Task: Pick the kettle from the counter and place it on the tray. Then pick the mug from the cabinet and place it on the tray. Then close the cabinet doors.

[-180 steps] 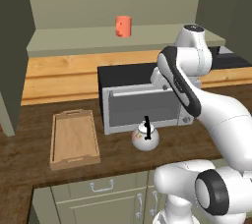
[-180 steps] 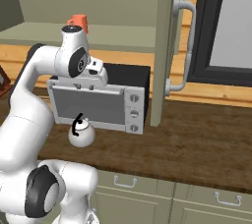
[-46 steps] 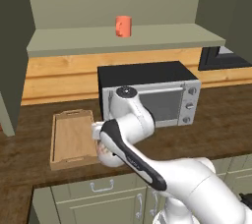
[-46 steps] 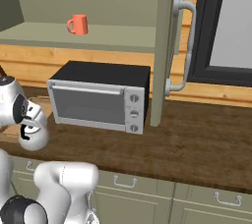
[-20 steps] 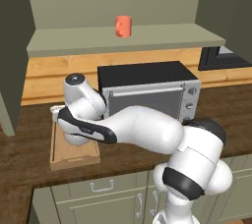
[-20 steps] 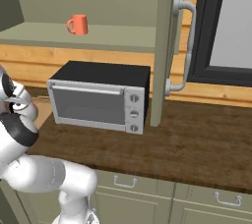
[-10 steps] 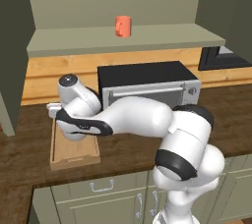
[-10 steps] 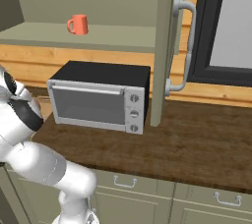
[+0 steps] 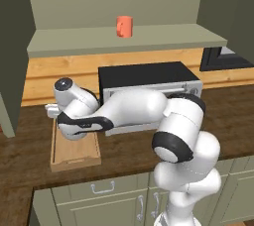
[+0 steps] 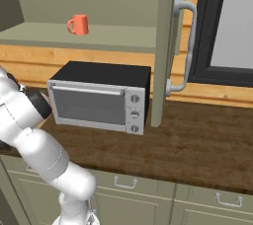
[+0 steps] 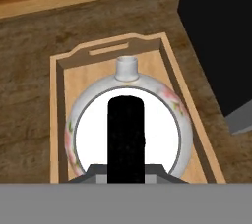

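Kettle (image 11: 129, 120) directly beneath tool (image 11: 126, 171), handle clamped, over tray (image 11: 58, 100)

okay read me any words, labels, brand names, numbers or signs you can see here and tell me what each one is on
There is no readable text in these pictures.
Microwave: three round knobs on its panel, no numbers or brand legible.
Kettle: a floral pattern on its side, no lettering.
Mug: plain orange-red, no print.
Tray and cabinet door: unmarked.
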You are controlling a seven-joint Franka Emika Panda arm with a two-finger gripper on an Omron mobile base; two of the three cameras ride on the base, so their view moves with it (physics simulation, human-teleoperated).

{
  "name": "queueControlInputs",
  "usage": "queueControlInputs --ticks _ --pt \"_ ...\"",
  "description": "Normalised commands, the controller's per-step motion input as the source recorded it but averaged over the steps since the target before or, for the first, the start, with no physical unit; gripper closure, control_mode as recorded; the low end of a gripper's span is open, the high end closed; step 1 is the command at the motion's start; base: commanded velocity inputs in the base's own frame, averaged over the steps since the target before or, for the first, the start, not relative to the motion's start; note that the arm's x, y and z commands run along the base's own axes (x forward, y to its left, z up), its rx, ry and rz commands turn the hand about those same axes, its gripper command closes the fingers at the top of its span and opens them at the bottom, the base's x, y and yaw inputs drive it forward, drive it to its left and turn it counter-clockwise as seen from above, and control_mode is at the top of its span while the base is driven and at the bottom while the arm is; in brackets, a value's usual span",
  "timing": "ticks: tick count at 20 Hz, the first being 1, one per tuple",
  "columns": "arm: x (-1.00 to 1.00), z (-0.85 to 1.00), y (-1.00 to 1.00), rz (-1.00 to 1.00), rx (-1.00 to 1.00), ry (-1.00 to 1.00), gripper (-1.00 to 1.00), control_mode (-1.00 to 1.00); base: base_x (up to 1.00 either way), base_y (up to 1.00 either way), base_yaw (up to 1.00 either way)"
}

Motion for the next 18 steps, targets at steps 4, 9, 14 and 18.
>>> queueControlInputs --ticks 4,9,14,18 --pt "0.20 -0.11 0.05 -0.05 0.00 0.00 1.00 -1.00 0.00 0.00 0.00" --pt "0.28 -0.05 0.04 -0.05 0.00 0.00 1.00 -1.00 0.00 0.00 0.00" --pt "0.21 -0.12 0.04 -0.04 0.05 0.00 1.00 -1.00 0.00 0.00 0.00" --pt "0.14 -0.16 0.02 -0.02 0.05 0.00 1.00 -1.00 0.00 0.00 0.00"
